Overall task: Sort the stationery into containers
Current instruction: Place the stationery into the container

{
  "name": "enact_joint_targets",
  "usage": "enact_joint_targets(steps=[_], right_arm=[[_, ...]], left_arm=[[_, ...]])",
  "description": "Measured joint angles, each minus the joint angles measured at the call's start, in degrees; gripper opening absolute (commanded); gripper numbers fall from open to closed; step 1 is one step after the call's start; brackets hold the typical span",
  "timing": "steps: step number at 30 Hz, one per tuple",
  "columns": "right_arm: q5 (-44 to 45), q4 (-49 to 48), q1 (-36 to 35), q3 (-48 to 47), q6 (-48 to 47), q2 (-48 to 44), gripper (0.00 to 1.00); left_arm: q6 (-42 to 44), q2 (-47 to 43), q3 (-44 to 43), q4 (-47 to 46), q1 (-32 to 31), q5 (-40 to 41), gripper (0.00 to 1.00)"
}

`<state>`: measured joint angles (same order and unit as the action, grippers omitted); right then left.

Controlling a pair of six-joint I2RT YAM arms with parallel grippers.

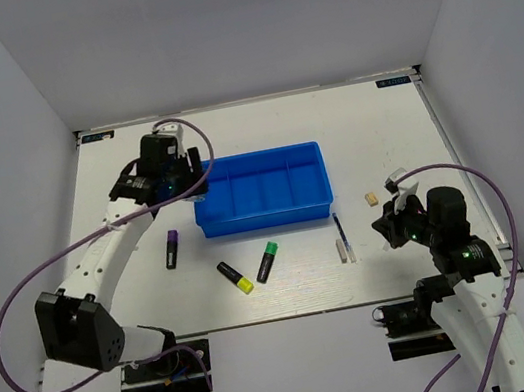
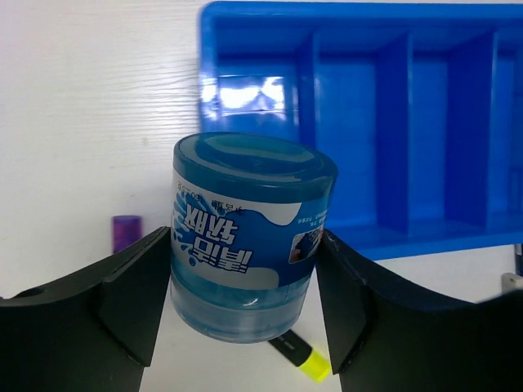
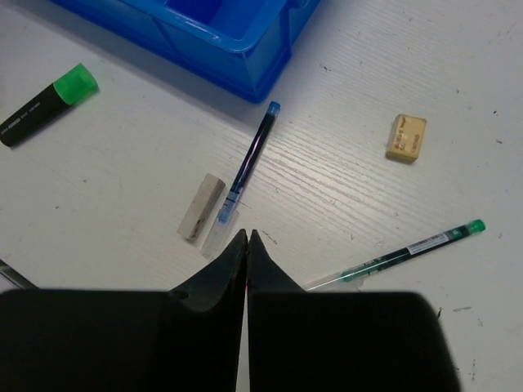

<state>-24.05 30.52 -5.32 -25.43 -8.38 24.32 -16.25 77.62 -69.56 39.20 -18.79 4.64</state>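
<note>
Bottle, round clear-blue plastic, tray glossy rect.

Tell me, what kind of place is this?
Probably a robot test booth in a lab: a white table closed in by plain white panels, two robot arms bolted at its near edge, and highlighters laid out beside a blue tray.
</note>
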Motion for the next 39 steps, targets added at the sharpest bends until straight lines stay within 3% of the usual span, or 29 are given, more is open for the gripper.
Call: enact_joint_targets(steps=[8, 12, 15, 16, 18, 20, 22, 23, 36, 39], right_arm=[[0.3, 0.0, 0.0, 0.0, 0.3, 0.0, 0.0], [0.3, 0.0, 0.0, 0.0, 0.3, 0.0, 0.01], [0.3, 0.0, 0.0, 0.0, 0.3, 0.0, 0.01], [0.3, 0.0, 0.0, 0.0, 0.3, 0.0, 0.01], [0.3, 0.0, 0.0, 0.0, 0.3, 0.0, 0.03], [0.3, 0.0, 0.0, 0.0, 0.3, 0.0, 0.05], [0.3, 0.0, 0.0, 0.0, 0.3, 0.0, 0.08], [0.3, 0.0, 0.0, 0.0, 0.4, 0.0, 0.08], [0.3, 0.0, -0.1, 0.0, 0.3, -0.4, 0.18], [0.3, 0.0, -0.1, 0.0, 0.4, -0.4, 0.19]], left_arm=[[-1.9, 9.2, -1.6, -2.1, -7.5, 4.1, 0.01], [-1.8, 14.3, -3.9, -1.9, -9.7, 7.6, 0.05], [-1.8, 16.9, -5.7, -1.8, -10.8, 10.6, 0.14], [-1.8, 17.5, -6.3, -1.7, -11.0, 11.5, 0.25], [-1.8, 18.4, -7.1, -1.5, -11.5, 13.4, 0.3], [-1.8, 18.7, -7.4, -1.5, -11.8, 15.0, 0.46], [-1.8, 18.7, -7.4, -1.1, -12.2, 16.3, 0.52], [-1.9, 18.7, -7.5, -1.0, -12.3, 17.0, 0.61], [-2.0, 20.5, -10.2, 1.1, -13.6, 18.8, 0.78], [-2.0, 20.5, -10.7, 1.1, -13.6, 18.8, 0.78]])
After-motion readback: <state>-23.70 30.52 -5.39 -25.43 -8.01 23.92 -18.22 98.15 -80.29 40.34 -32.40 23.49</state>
